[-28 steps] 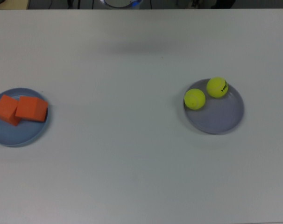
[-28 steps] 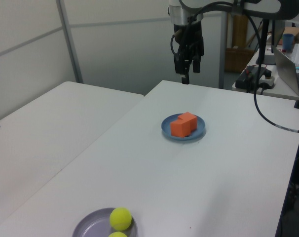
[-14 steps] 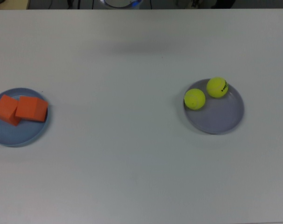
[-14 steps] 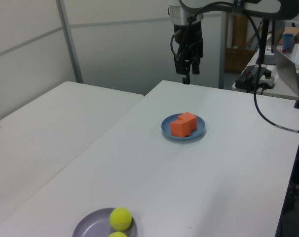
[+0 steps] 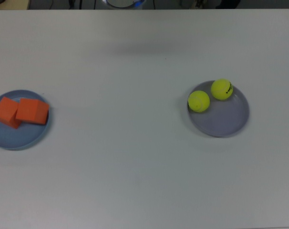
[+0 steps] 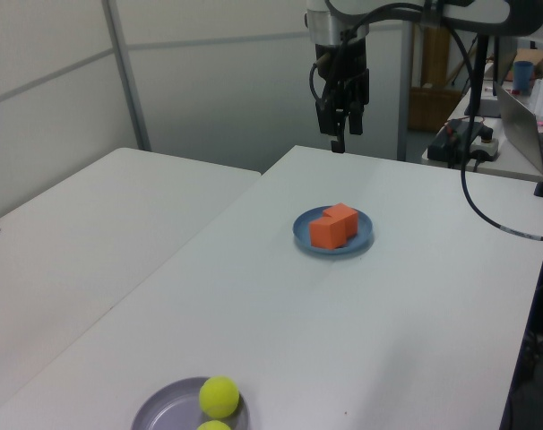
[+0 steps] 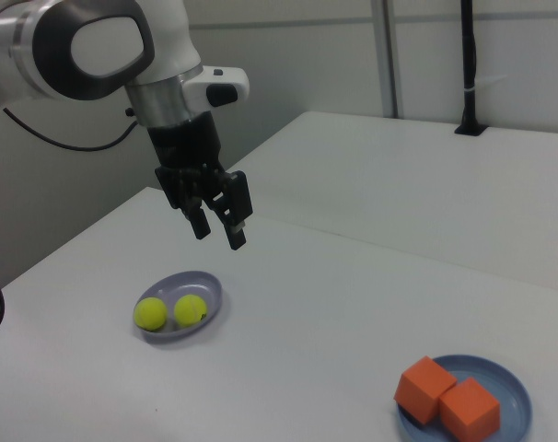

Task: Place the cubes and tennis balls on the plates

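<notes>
Sitting side by side, both cubes (image 7: 445,397) are found on the blue plate (image 7: 514,394), both tennis balls (image 7: 169,312) on the lavender plate (image 7: 208,292). Gripper (image 7: 218,230) is raised, fingers spread, nothing held.

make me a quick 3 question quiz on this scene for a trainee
1. True or false: both orange cubes sit on the light blue plate.
2. Multiple choice: where are the two tennis balls? A) loose on the table B) on the lavender plate C) in the hand
3. Short answer: is the robot's hand holding anything?

Key
1. True; they sit side by side on it.
2. B; one ball carries black print.
3. No; the hand hangs open and empty above the white table, clear of both plates.
</notes>
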Controlling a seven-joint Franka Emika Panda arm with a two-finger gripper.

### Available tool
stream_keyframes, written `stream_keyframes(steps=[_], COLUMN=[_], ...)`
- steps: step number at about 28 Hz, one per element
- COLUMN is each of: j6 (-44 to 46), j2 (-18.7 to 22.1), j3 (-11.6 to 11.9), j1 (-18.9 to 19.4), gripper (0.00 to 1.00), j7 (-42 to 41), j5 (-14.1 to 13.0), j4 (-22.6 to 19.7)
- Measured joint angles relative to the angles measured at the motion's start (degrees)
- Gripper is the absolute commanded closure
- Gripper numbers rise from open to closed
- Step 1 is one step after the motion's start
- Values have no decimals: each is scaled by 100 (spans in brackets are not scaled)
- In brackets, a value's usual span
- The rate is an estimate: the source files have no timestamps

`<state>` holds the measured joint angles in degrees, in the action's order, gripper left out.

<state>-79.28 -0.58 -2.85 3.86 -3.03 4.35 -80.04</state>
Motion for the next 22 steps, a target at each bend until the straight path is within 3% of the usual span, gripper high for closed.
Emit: stream_keyframes(steps=[2, 4, 12, 17, 22], j6=[0, 0, 0, 0, 0], j2=[0, 0, 0, 0, 0], j3=[0, 0, 0, 0, 0], j1=[0, 0, 0, 0, 0], gripper=[43, 55, 72, 97, 100], j7=[0, 0, 0, 0, 0], j5=[0, 0, 0, 0, 0], j4=[0, 0, 0, 0, 0])
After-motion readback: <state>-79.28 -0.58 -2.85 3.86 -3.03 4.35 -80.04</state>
